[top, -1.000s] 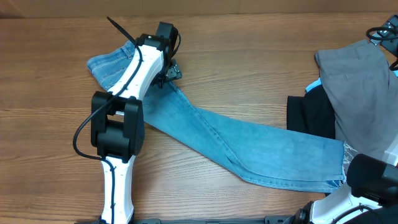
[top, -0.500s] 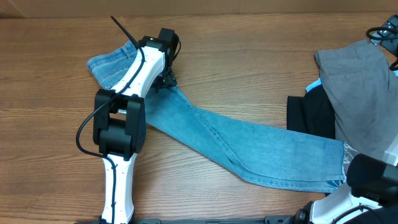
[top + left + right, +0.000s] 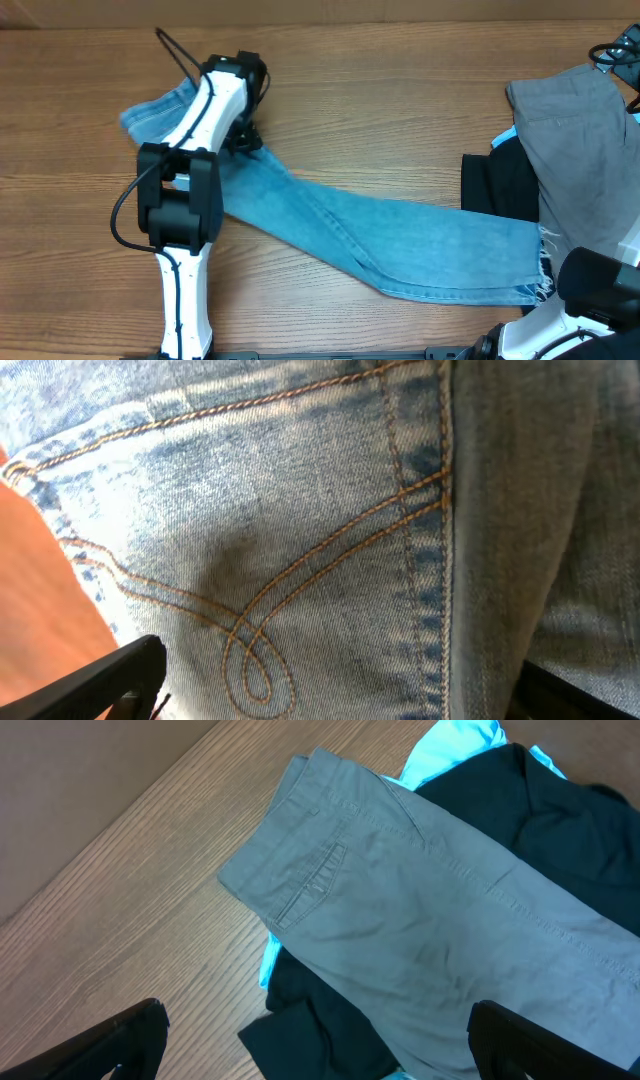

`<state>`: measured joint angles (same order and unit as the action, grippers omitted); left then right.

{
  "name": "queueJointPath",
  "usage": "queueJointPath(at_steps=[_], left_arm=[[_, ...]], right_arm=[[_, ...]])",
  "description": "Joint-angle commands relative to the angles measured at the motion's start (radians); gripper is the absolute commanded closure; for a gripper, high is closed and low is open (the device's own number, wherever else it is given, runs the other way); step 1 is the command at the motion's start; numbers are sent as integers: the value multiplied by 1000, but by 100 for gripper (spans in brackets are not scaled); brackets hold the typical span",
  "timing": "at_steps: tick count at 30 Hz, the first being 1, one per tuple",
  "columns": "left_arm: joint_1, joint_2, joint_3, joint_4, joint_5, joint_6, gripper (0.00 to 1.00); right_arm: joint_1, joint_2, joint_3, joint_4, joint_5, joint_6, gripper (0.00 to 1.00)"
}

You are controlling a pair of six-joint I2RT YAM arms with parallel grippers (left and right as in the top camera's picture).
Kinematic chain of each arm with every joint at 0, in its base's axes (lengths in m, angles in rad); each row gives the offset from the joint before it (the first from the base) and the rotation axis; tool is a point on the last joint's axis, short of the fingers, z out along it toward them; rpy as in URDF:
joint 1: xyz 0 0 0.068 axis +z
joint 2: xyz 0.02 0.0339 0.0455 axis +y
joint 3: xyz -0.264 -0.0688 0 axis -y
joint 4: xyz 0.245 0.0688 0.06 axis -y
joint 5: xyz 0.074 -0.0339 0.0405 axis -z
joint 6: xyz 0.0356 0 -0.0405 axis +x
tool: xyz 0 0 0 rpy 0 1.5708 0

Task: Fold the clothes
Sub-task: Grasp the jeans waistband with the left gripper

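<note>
Wooden table (image 3: 400, 100) bears one pair of jeans (image 3: 400, 235), one grey garment (image 3: 580, 150), one black garment (image 3: 495, 185); both jaws spread.

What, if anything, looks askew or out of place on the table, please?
The jeans lie slanted across the table, unfolded, waist end rumpled at left. The grey trousers sit crookedly atop a black garment at right.

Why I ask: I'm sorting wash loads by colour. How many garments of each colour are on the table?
light blue denim jeans: 1
grey trousers: 1
black garment: 1
turquoise fabric, mostly hidden under the grey: 1
Total: 4
</note>
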<state>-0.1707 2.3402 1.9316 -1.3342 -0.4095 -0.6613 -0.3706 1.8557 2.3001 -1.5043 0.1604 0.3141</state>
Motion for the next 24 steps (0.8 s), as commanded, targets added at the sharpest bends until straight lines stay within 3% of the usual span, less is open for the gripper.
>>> queueJointPath(at_steps=[1,11,21,24], left_arm=[[60,8,26,-50,-55,-82,0],[105,8,132,-130,-27,-72,0],[105,11,106,42,240,43,0],[105,11,106,58,253,56,0]], right_arm=[[1,-31,16,2,-1,3,0],[1,-31,16,3,-1,3,0],[1,-31,16,3,-1,3,0],[1,-31,16,3,-1,3,0]])
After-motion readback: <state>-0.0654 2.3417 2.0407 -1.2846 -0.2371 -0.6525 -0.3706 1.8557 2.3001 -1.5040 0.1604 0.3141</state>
